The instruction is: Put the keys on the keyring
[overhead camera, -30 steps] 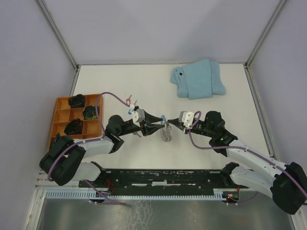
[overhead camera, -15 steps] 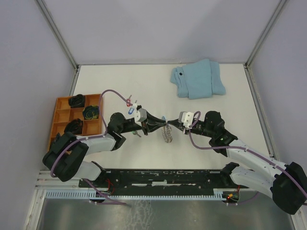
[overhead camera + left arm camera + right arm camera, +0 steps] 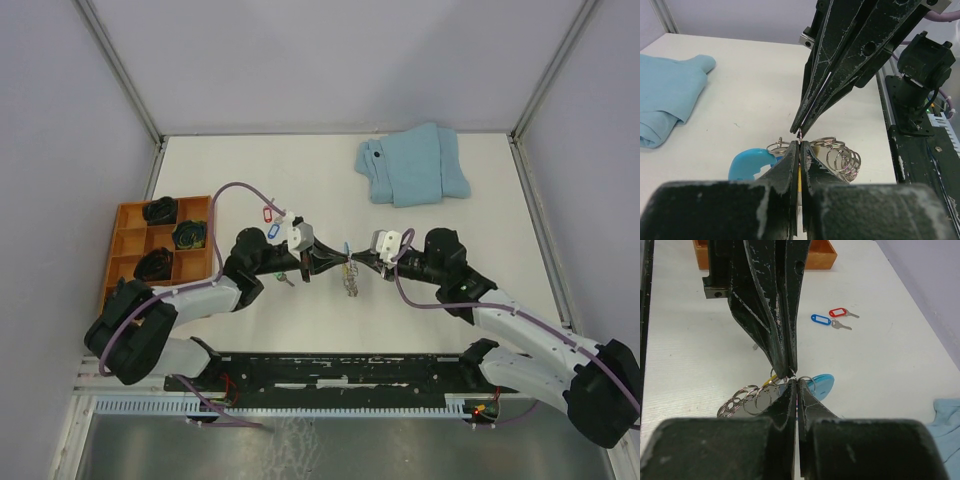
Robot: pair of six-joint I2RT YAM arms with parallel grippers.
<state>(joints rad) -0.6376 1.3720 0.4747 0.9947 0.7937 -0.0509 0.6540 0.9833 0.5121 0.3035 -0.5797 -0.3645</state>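
The keyring, silver wire loops with a bright blue plastic section, hangs between my two grippers above the table. My left gripper is shut, with a yellow tag showing between its jaws. My right gripper is shut on the keyring's wire, tip to tip with the left one. The loops and the blue section show below both tips. Two keys lie on the table, one with a red tag and one with a blue tag; they also show in the right wrist view.
An orange compartment tray holding dark objects stands at the left. A folded light-blue cloth lies at the back right. A small key lies beside the left arm. Frame posts stand at the table's far corners.
The left wrist has shifted only slightly, with the red and blue tagged keys still in view. The left gripper has closed and the right one has stayed shut on the keyring, which hangs slightly lower in the view.
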